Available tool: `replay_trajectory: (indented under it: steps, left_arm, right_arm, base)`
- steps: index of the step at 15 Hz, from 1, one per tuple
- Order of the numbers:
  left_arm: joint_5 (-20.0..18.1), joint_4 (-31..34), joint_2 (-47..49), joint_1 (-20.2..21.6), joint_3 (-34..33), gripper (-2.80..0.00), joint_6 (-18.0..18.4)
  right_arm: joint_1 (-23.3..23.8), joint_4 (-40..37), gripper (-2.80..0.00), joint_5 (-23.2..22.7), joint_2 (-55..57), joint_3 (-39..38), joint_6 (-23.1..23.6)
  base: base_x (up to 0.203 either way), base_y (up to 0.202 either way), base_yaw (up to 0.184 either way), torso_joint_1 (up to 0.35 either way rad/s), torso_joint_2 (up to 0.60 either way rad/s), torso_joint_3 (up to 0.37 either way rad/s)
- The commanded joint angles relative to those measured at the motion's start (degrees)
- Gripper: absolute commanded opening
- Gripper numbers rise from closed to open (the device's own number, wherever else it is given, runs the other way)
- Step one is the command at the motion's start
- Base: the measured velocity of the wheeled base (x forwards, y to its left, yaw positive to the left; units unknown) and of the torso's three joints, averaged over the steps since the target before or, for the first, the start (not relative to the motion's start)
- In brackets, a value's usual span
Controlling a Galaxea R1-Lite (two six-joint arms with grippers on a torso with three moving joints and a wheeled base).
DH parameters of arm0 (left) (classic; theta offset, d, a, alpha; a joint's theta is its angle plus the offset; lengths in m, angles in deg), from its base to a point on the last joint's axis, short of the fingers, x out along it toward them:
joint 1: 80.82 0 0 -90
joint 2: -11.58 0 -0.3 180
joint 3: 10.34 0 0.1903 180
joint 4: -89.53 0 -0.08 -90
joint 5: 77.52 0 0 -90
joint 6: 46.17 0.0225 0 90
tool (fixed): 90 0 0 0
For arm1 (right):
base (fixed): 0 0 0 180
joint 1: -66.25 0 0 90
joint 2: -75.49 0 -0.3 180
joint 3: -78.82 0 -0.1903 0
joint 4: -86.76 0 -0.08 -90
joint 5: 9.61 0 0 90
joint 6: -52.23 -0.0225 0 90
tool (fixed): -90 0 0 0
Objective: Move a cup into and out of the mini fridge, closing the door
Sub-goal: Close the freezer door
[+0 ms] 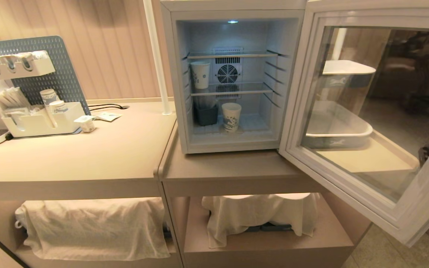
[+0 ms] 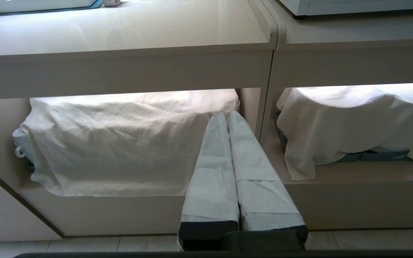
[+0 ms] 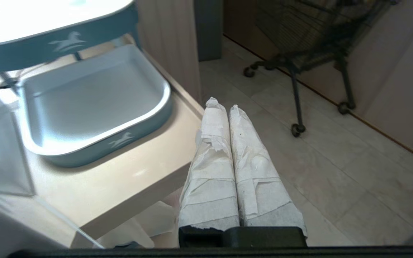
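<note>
The mini fridge (image 1: 233,74) stands on the right-hand bench (image 1: 229,167), set back toward its rear edge, with the door (image 1: 371,123) swung wide open to the right so the glass pane hangs out past the bench's front right corner. Inside, the cup (image 1: 231,116) sits upright on the fridge floor, near the middle and just beside a dark bin (image 1: 206,114) at the left wall; a second paper cup (image 1: 200,75) stands on the middle wire shelf (image 1: 237,90) above, toward the left (the round fan (image 1: 228,73) shows behind it on the rear wall). On the left-hand bench (image 1: 88,156) a white organiser (image 1: 39,123) holding stacked cups (image 1: 52,102) sits by the far left edge, with a small foil-lidded tub (image 1: 85,123) just beside it. White cloths (image 1: 95,227) drape over the lower shelves under both benches. Neither arm appears in the head view. The left gripper (image 2: 227,115) hangs low in front of the left bench's lower shelf, its wrapped jaws pressed together on nothing. The right gripper (image 3: 224,104) is out beyond the right bench's edge over the tiled floor (image 3: 317,161), jaws likewise closed and empty, near a blue-rimmed tray (image 3: 95,143) on that bench.
</note>
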Motion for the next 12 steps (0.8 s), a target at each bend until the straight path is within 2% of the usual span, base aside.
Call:
replay_trajectory:
  steps: [1, 6, 12]
  left_arm:
    - [0.0, 0.0, 0.1, -0.1, -0.1, -2.8, 0.0]
    - [0.0, 0.0, 0.0, 0.0, -0.1, -2.8, 0.0]
    - [0.0, 0.0, 0.1, 0.0, -0.1, -2.8, 0.0]
  right_arm:
    - [-0.9, -0.2, -2.8, 0.3, -0.7, 0.1, -0.1]
    - [-3.2, -0.5, -2.8, 0.4, -2.5, 0.2, 0.1]
    - [-3.6, -2.5, -2.8, 0.5, -5.7, -0.4, 1.6]
  base:
    - [0.0, 0.0, 0.0, 0.0, 0.0, 0.0]
    - [0.0, 0.0, 0.0, 0.0, 0.0, 0.0]
    - [0.0, 0.0, 0.0, 0.0, 0.0, 0.0]
